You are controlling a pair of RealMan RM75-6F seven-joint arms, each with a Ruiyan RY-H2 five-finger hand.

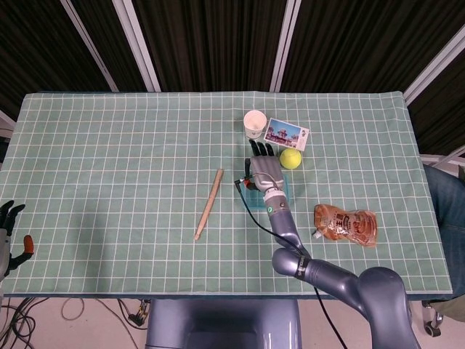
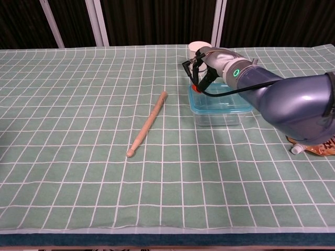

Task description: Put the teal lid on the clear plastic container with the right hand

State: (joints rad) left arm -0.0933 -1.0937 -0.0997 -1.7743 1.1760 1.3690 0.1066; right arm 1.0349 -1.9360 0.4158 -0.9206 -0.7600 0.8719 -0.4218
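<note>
On the green checked tablecloth point(image 1: 109, 145), by count:
- One clear plastic container point(image 2: 217, 111), with one teal lid point(image 2: 220, 102) on top.
- One wooden stick point(image 1: 209, 203).
- One white paper cup point(image 1: 254, 123).
- One printed card or small packet point(image 1: 286, 134); which of the two is hard to make out.
- One yellow-green ball point(image 1: 290, 158).
- One orange snack pouch point(image 1: 346, 224).
- Two robot hands: right hand point(image 1: 266, 171), left hand point(image 1: 9, 231).
</note>
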